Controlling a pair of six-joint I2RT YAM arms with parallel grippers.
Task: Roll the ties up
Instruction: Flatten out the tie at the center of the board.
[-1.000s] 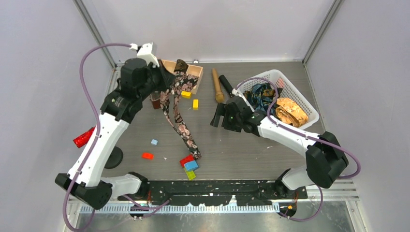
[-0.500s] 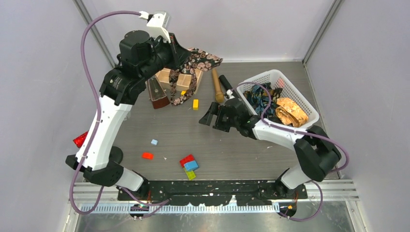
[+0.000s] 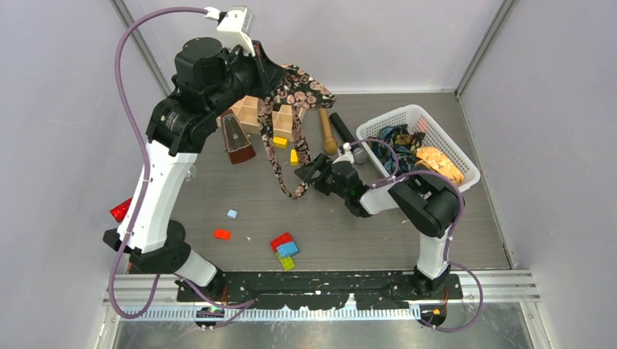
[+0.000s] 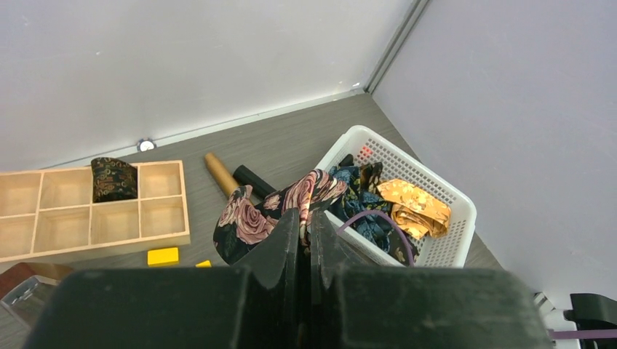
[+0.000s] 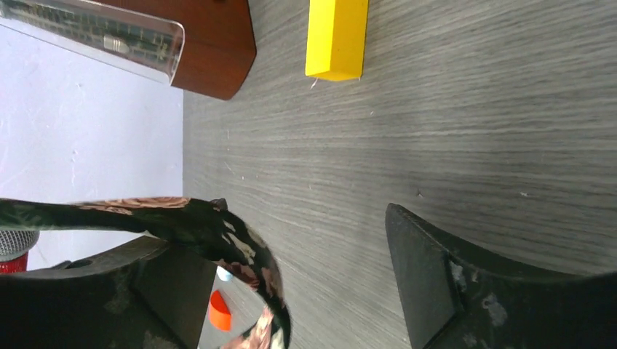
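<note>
My left gripper (image 3: 271, 75) is raised high at the back and shut on a black tie with pink roses (image 3: 279, 138). The tie's tail hangs down to the table. In the left wrist view the fingertips (image 4: 309, 218) pinch a fold of this tie (image 4: 244, 222). My right gripper (image 3: 304, 174) is low at the table's middle and open. In the right wrist view the tie's tail (image 5: 225, 236) hangs against the left finger, and the right finger (image 5: 451, 283) stands far off. A blue-teal tie (image 3: 395, 139) and a golden-orange tie (image 3: 438, 166) lie in the white basket (image 3: 466, 173). A rolled dark tie (image 4: 113, 179) sits in the wooden tray (image 4: 87, 240).
A brown metronome (image 3: 236, 142) stands left of the hanging tie. Yellow blocks (image 3: 294, 155), a wooden pin (image 3: 326, 129) and a black microphone (image 3: 343, 134) lie behind the right gripper. Coloured blocks (image 3: 285, 247) lie near the front. A red glittery microphone (image 3: 125, 208) lies at the left edge.
My left arm has lifted the rose tie off the table, so it now hangs. The right gripper has moved left to the tie's lower end and stays open.
</note>
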